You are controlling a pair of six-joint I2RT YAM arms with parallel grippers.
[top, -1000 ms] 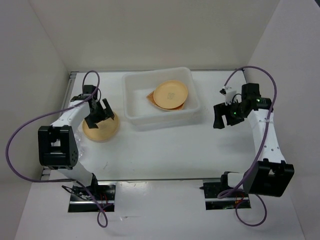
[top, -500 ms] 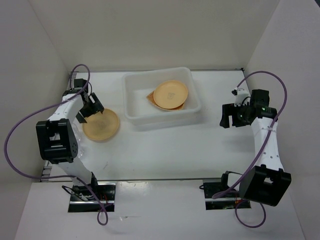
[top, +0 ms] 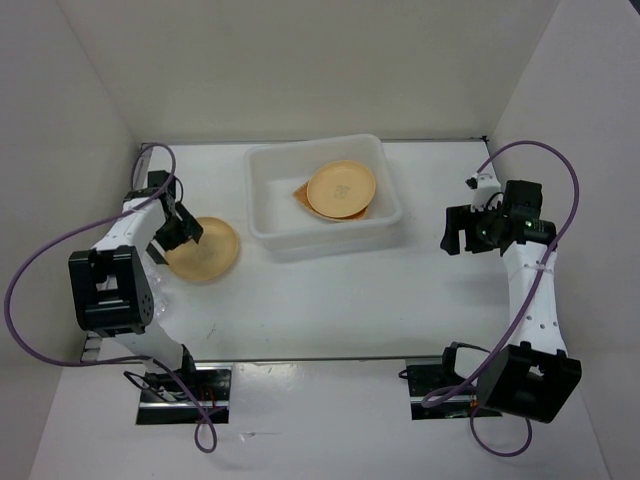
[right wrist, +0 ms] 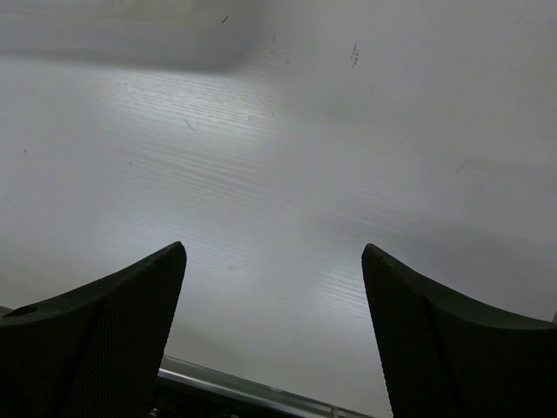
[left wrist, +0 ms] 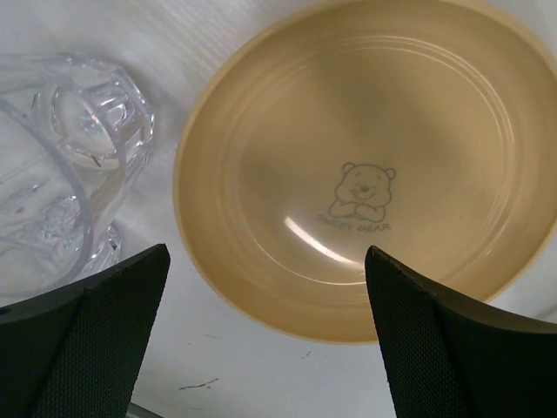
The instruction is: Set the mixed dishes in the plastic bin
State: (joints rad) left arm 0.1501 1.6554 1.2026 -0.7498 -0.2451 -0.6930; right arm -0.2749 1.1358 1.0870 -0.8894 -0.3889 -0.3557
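One round orange plate [top: 342, 188] lay atop a triangular plate [top: 301, 192] in the plastic bin [top: 268, 215] mid-worktop [top: 330, 300]. Another bear-printed plate [left wrist: 365, 174] and clear cups [left wrist: 83, 122] sat near the left edge under the open left hand [top: 180, 230]. The right hand [top: 457, 233] hung open near the right edge.

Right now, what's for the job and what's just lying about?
Job: translucent white plastic bin; round pale orange plate and woven orange triangular plate inside it; second round pale orange plate outside; clear plastic cups.
Lying about: purple cables.
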